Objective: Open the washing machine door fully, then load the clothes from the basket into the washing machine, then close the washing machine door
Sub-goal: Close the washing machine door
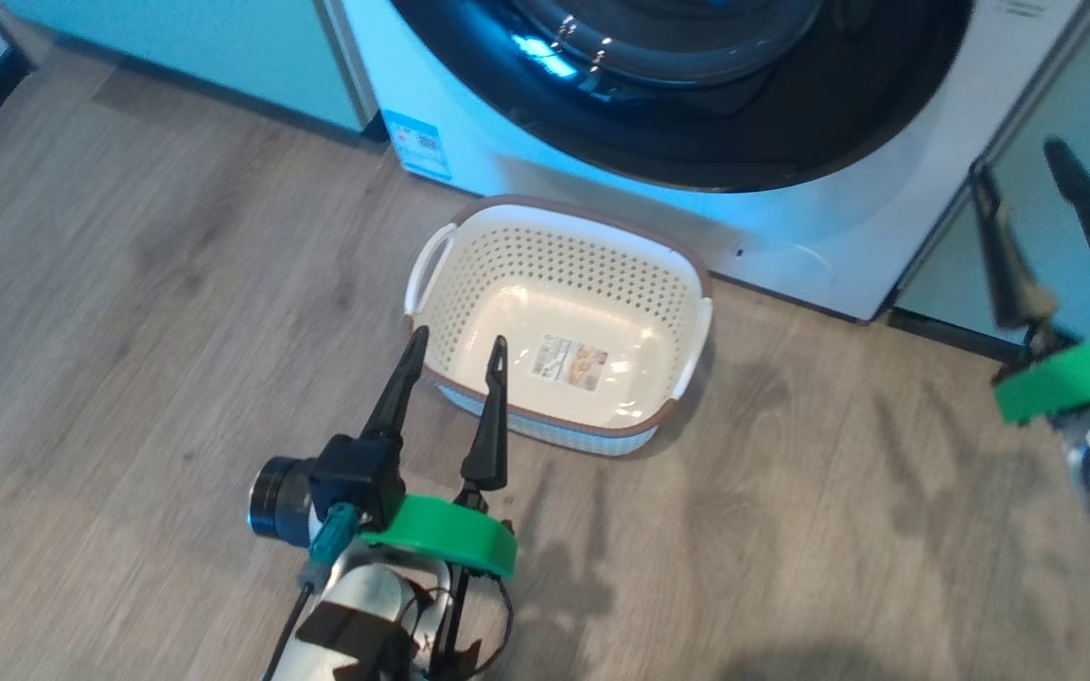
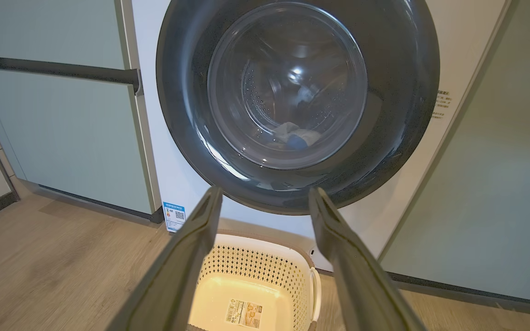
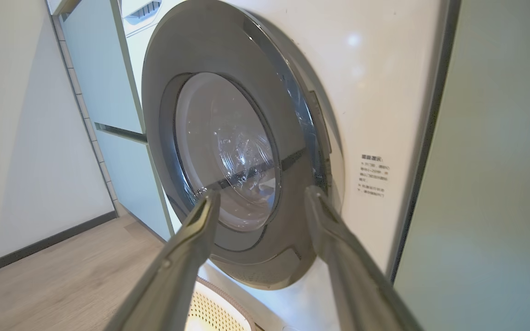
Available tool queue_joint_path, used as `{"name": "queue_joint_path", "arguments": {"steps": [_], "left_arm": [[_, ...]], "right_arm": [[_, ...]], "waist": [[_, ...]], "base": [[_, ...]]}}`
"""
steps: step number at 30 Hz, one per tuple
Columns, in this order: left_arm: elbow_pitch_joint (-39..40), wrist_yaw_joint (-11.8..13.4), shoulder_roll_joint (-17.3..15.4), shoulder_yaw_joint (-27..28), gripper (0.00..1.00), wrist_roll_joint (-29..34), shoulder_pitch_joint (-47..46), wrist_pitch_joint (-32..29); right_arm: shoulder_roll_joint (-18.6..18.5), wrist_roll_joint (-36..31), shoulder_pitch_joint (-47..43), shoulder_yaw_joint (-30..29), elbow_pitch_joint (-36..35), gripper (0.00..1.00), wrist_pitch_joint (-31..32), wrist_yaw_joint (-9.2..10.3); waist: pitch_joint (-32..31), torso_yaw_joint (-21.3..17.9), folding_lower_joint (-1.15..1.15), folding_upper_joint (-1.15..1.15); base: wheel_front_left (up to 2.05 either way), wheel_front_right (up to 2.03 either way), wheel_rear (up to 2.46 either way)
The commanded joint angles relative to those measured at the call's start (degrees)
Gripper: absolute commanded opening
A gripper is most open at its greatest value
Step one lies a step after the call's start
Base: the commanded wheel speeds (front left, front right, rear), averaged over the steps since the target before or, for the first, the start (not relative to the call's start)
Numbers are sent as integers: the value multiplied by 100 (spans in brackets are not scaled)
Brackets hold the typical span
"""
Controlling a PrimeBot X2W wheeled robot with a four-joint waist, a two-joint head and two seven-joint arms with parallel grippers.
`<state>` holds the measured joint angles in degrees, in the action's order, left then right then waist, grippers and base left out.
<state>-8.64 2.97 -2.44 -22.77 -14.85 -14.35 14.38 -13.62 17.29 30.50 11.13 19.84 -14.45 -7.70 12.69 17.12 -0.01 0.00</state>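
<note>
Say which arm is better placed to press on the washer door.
Right, probably: the right gripper is raised near the door, open; the left gripper hangs low by the empty basket.

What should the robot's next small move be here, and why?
Probably draw the right gripper back from the washing machine door: the basket is empty, the clothes lie behind the glass, the door looks shut, and its jaws stand open, holding nothing.

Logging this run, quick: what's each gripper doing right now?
Left gripper: open, holding nothing.
Right gripper: open, holding nothing.
</note>
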Motion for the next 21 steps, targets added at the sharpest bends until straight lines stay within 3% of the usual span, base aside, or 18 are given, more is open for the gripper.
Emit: {"name": "queue_joint_path", "arguments": {"steps": [1,21], "left_arm": [[146,-18,-46,218,100,51,-82,62],[-232,-77,-184,538,100,9,119,62]], "right_arm": [[61,-44,-44,12,-251,98,-37,21],[865,-588,-2252,-1160,-1671,100,268,21]], "waist": [[-76,-95,1,0],[-577,-1179,1,0]], "base": [[0,0,0],[0,0,0]]}}
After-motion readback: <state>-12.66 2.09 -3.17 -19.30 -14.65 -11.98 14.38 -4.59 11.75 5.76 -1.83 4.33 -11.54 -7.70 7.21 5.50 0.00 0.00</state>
